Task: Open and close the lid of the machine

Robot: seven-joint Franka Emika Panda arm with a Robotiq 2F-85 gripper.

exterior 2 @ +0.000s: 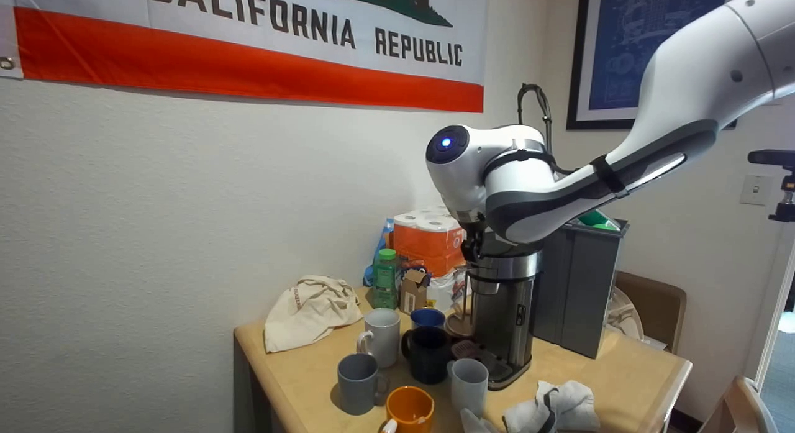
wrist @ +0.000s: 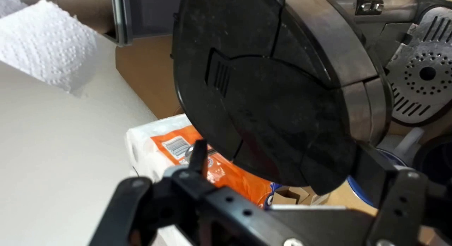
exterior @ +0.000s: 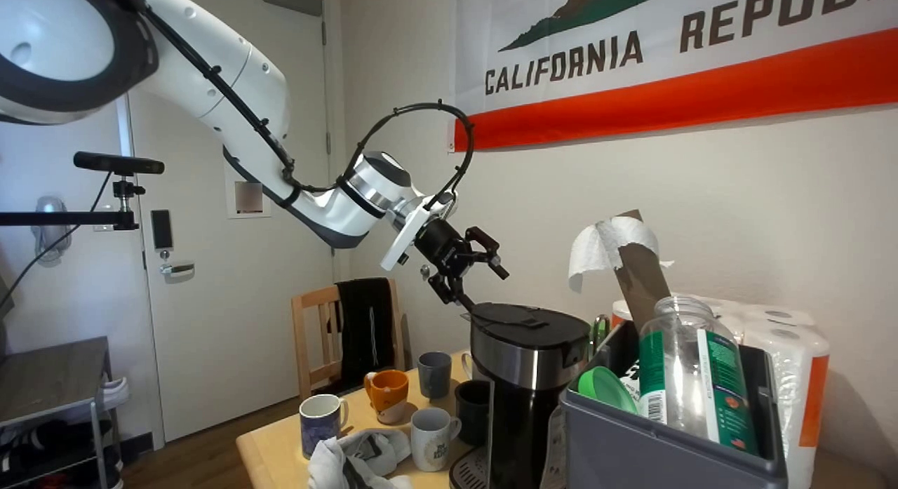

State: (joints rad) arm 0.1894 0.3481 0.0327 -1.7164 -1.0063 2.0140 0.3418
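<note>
The machine is a tall black coffee maker with a silvery band; it also shows in an exterior view and in the wrist view. Its rounded black lid lies flat on top and looks closed; it fills the middle of the wrist view. My gripper is open with nothing between its fingers, tilted down at the lid's edge. In the wrist view one finger is at the lid's rim by the silvery band; I cannot tell if it touches. The other finger is apart from the lid.
Several mugs, such as an orange mug and a white mug, stand around the machine's base. A grey bin holding a clear jar stands close beside it. Paper rolls are behind. A cloth lies on the table.
</note>
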